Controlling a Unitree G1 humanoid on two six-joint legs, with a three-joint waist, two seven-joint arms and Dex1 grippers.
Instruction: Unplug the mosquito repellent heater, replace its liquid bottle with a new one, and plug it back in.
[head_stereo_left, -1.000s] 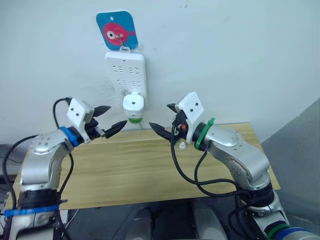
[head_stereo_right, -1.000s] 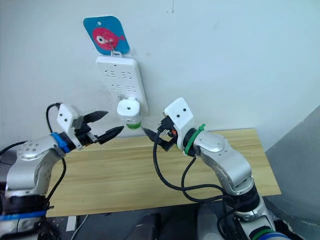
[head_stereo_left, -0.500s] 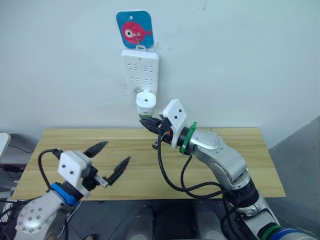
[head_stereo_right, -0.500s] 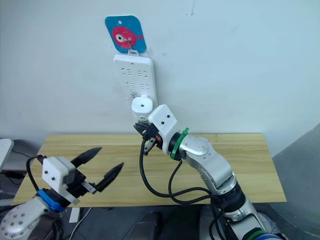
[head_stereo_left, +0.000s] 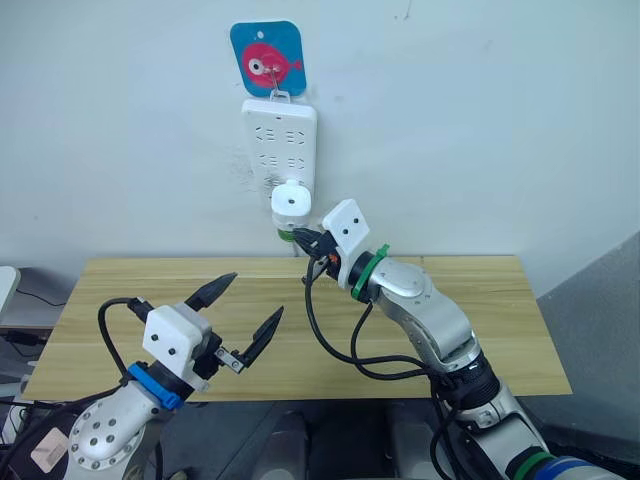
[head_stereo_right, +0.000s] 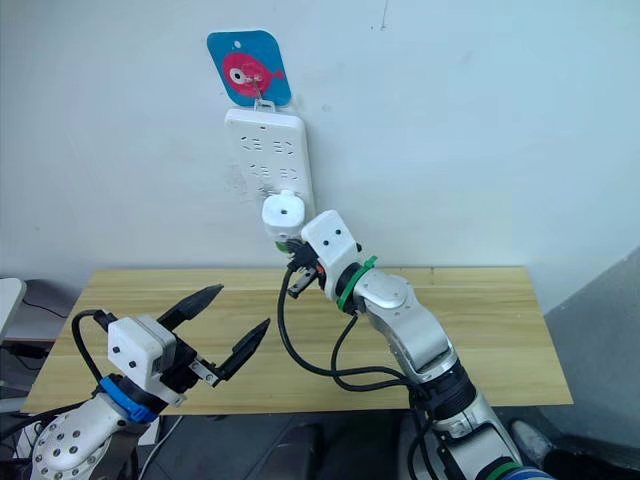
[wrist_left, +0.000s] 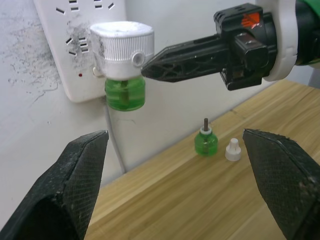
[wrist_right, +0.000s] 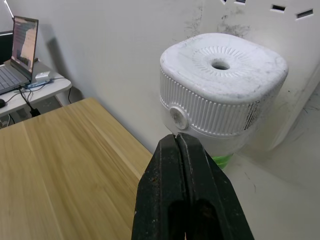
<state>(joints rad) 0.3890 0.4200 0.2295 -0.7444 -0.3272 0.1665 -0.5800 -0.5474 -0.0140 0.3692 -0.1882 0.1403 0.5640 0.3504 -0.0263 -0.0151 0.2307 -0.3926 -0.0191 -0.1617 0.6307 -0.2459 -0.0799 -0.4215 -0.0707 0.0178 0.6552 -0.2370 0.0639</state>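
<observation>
- The mosquito repellent heater (head_stereo_left: 291, 201) is sitting plugged into the lowest socket row of the white power strip (head_stereo_left: 279, 135), which is hanging on the wall above the wooden table (head_stereo_left: 140, 290). Its top face with the round hole is pointing upward, and the green liquid bottle (wrist_left: 125, 93) is hanging below it, so the long axis is running vertically.
- The right gripper (head_stereo_left: 308, 238) is the nearer one: its fingers are pressed together with nothing between them, and the tips are touching, or nearly touching, the ribbed side of the heater just beside the small round button.
- The heater is lying straight ahead of and slightly above the right fingertips; judged from this, the fingers need to be spread before any grasp across the body.
- The left gripper (head_stereo_left: 243, 316) is hovering over the table's front edge, well apart from the heater, with its fingers spread wide and empty.
- A spare green bottle (wrist_left: 205, 142) and a small white cap (wrist_left: 232, 149) are standing on the table below the strip.
</observation>
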